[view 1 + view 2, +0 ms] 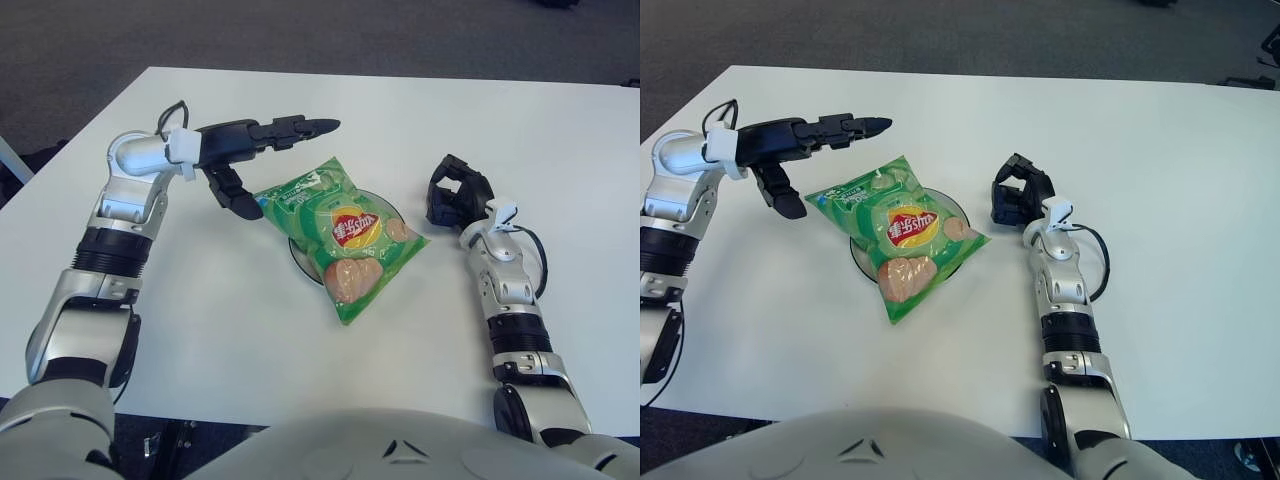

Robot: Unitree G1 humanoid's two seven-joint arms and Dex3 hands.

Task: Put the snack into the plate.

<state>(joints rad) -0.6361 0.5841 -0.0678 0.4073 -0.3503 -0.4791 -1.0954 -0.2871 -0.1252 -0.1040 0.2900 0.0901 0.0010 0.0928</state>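
Observation:
A green bag of chips lies flat on a small white plate, covering most of it; only parts of the plate's rim show. My left hand hovers just left of and behind the bag, fingers spread, holding nothing and apart from the bag. My right hand shows to the right of the plate, fingers curled, empty. The bag and plate rim also show in the right eye view.
The white table reaches well past the plate on all sides. Dark carpet lies beyond its far edge. My own body fills the bottom of the view.

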